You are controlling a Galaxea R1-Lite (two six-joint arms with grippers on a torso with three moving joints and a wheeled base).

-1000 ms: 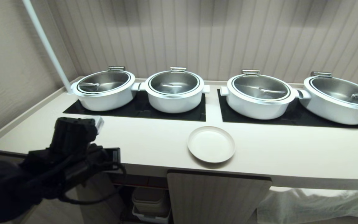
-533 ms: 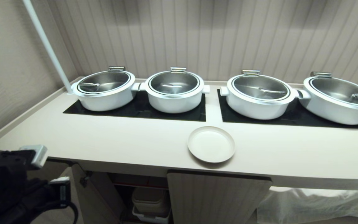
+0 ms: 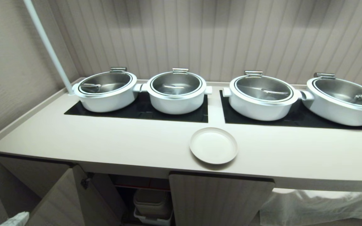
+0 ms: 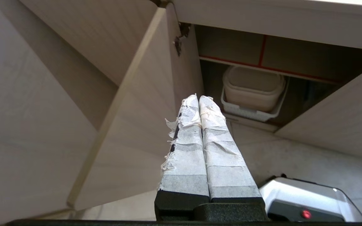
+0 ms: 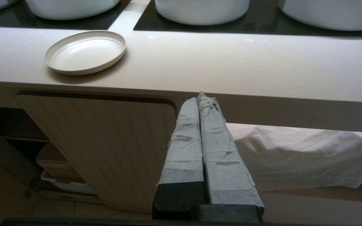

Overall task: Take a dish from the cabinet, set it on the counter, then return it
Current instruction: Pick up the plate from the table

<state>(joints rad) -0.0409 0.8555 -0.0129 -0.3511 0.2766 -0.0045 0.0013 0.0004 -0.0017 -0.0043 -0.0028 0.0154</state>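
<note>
Cream dish (image 3: 213, 145) flat on counter (image 3: 121, 141)

Counted on the counter (image 3: 121, 144): 1 dish (image 3: 213, 145), 4 white pots (image 3: 176, 92), each with 1 glass lid (image 3: 176, 83), on 2 black panels (image 3: 295, 117). Below, in the cabinet (image 3: 222, 201): 1 door (image 3: 58, 201) swung open, 1 door shut, 1 basket (image 4: 250, 111) with tubs (image 4: 253, 89) stacked inside, number unclear. Also 1 white pole (image 3: 47, 47), 1 white cloth (image 3: 319, 204), 2 grippers: left (image 4: 199, 98), right (image 5: 198, 95).
</note>
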